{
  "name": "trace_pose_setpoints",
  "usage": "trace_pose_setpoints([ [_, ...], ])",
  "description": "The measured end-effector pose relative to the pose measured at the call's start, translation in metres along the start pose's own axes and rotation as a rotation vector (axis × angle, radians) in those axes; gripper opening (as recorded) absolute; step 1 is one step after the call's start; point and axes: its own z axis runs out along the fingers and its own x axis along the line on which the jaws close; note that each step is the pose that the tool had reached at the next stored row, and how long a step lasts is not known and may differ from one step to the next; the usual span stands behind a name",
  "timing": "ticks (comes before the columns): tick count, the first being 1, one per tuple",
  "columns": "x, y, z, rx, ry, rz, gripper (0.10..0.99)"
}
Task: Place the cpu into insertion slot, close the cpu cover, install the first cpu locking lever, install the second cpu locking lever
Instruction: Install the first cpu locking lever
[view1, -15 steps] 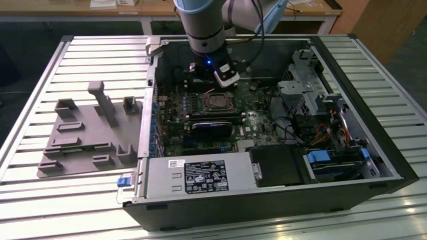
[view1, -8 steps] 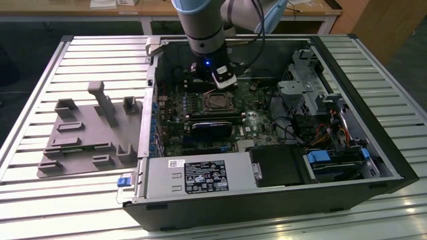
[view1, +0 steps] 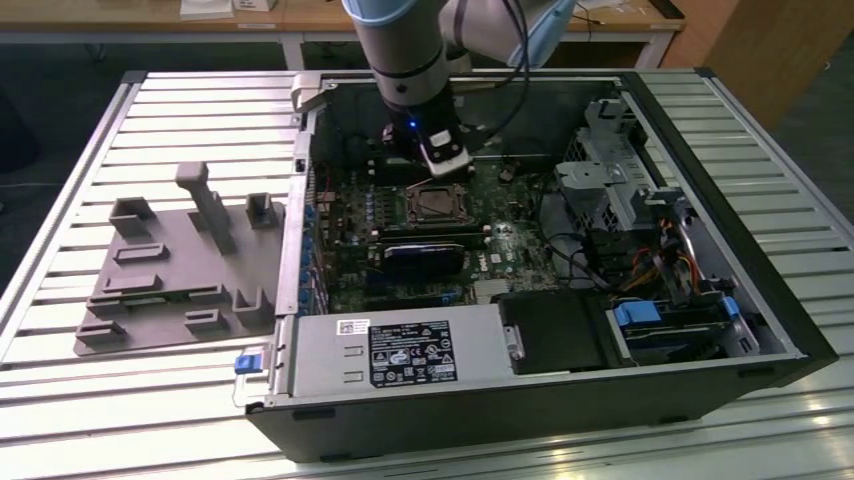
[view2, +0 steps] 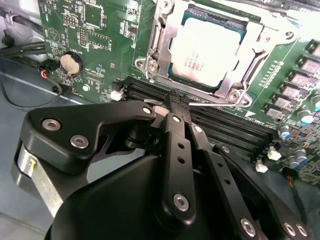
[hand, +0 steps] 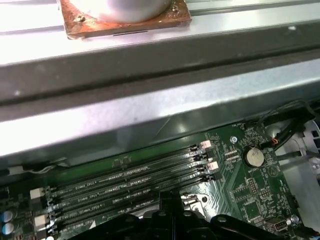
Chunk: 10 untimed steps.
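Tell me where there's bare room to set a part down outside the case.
The table shows bare slats beyond the grey fixture tray and on its near side. Inside the computer case it is crowded: the gripper hangs beside the cpu, and cables fill the exterior view's right.

High exterior; wrist views near motherboard (view2: 95, 55)

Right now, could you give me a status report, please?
End effector shut, empty, above the memory slots. Cpu seated, cpu cover down over it. Nothing lying across them.
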Motion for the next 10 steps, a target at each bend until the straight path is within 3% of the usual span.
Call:
trace_pose_setpoints([
  [10, 0.0034, 0.0074, 0.0025, 0.009, -0.0096, 0.029, 0.102],
])
